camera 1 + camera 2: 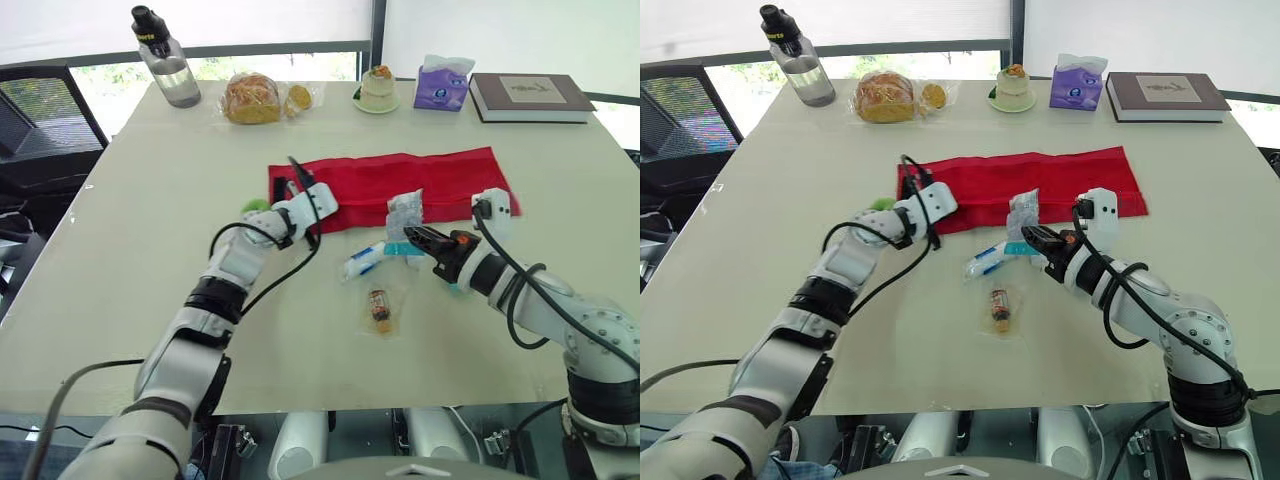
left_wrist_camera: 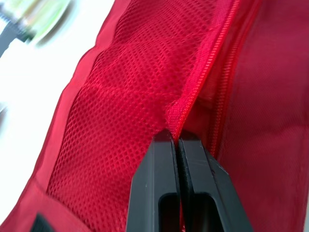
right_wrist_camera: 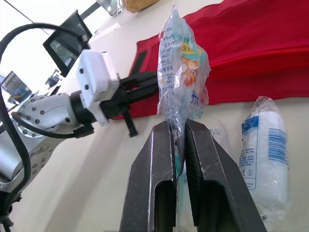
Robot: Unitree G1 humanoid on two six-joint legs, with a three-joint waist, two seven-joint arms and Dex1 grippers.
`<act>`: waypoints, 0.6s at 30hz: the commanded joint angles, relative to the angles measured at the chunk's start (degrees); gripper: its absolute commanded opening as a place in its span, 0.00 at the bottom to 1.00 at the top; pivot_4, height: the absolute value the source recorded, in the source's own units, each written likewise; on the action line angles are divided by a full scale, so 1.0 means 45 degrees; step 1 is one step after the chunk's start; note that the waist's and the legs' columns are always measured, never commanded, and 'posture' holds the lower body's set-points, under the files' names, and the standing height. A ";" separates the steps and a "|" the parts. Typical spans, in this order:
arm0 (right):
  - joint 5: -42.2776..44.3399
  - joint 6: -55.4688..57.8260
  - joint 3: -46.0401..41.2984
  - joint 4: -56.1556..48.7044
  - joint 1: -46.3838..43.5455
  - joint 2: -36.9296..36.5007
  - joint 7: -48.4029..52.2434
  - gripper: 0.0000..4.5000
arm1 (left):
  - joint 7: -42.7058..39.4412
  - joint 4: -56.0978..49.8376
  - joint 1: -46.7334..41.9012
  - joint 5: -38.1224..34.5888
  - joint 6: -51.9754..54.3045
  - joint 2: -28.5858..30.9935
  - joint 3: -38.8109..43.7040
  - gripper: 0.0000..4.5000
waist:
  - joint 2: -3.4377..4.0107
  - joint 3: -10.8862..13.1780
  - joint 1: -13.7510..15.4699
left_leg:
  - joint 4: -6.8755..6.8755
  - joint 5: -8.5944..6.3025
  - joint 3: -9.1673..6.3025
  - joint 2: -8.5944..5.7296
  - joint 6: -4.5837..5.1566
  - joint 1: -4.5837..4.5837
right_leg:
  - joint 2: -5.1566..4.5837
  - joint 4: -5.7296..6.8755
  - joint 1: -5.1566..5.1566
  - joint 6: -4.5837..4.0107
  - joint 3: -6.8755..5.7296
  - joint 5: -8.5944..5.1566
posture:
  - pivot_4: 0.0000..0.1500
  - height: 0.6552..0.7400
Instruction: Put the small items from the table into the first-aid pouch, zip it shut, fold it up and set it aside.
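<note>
**Holding a crinkly packet beside a floppy pouch**

The red first-aid pouch [image 1: 400, 180] lies opened flat across the middle of the table [image 1: 150, 250], towards the far side. The left gripper [image 2: 175, 137] is closed at the pouch's left end, its fingers pinched together on the zip edge [image 2: 203, 82], where the mesh meets the seam. It seems to have a fold of fabric caught, though the nip itself is hard to make out.

The right gripper [image 3: 177, 126] is clamped on the lower edge of a clear packet [image 3: 182, 72], which it holds upright just near of the pouch.

The packet looks light, thin and slippery, so it is likely to bend and crackle. A grip along a sealed edge should suit it better than one on the puffed middle. The pouch is soft cloth and will probably sag unless its opening is lifted by the seam.

The wrapped roll [image 1: 365, 260] and the small bagged vial [image 1: 379, 305] lie on the table nearer the robot. Both look light. The vial may be fragile, and its loose bag is the safer place to take it.
</note>
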 commanded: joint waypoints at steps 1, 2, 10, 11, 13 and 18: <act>0.0031 -0.0305 -0.0142 -0.0216 -0.0064 0.0112 -0.0068 0.00 | -0.0104 -0.0358 -0.0582 0.0261 0.0175 -0.0602 -0.0405 0.00 | 0.0000 0.0000 -0.0016 | 0.0000 0.0000 -0.0001 0.0000 0.0000 0.0000 | 0.0002 0.0000 0.0000 0.0000 -0.0001 0.0000 | 1.00 1.00; 0.0008 -0.0329 -0.0181 -0.0196 -0.0024 0.0134 -0.0095 0.00 | -0.0090 -0.0293 -0.0708 0.0347 0.0277 -0.0845 -0.0550 0.00 | 0.0000 0.0000 -0.0019 | -0.0001 0.0000 -0.0002 0.0001 0.0000 0.0001 | 0.0003 0.0000 0.0000 0.0000 -0.0001 0.0000 | 1.00 1.00; 0.0223 -0.0713 -0.0544 -0.0112 0.0264 0.0279 -0.0562 0.00 | 0.0038 -0.0188 -0.1100 0.1385 0.0695 -0.1261 -0.1340 0.00 | 0.0000 0.0000 -0.0092 | -0.0003 0.0000 -0.0002 0.0007 0.0000 0.0008 | 0.0013 0.0008 -0.0001 0.0000 0.0003 -0.0001 | 1.00 1.00; 0.0233 -0.0753 -0.0536 -0.0119 0.0292 0.0288 -0.0596 0.00 | 0.0050 -0.0282 -0.1037 0.1447 0.0742 -0.1224 -0.1340 0.00 | 0.0001 0.0000 -0.0100 | -0.0003 0.0000 -0.0001 0.0009 0.0000 0.0010 | 0.0017 0.0010 -0.0001 0.0000 0.0004 -0.0001 | 1.00 1.00; 0.0256 -0.0830 -0.0520 -0.0135 0.0356 0.0313 -0.0644 0.00 | 0.0087 -0.0694 -0.0721 0.1518 0.0979 -0.1170 -0.1274 0.07 | 0.0000 0.0000 -0.0094 | -0.0002 0.0000 -0.0005 0.0012 0.0001 0.0011 | 0.0020 0.0013 -0.0001 0.0000 0.0003 -0.0001 | 1.00 1.00; 0.0287 -0.0897 -0.0509 -0.0151 0.0406 0.0313 -0.0697 0.00 | 0.0827 -0.1588 0.0031 0.2084 0.1178 -0.0925 -0.1238 0.29 | 0.0001 -0.0001 -0.0077 | -0.0001 0.0000 -0.0002 0.0012 0.0000 0.0008 | 0.0017 0.0008 -0.0001 0.0000 0.0007 0.0000 | 1.00 1.00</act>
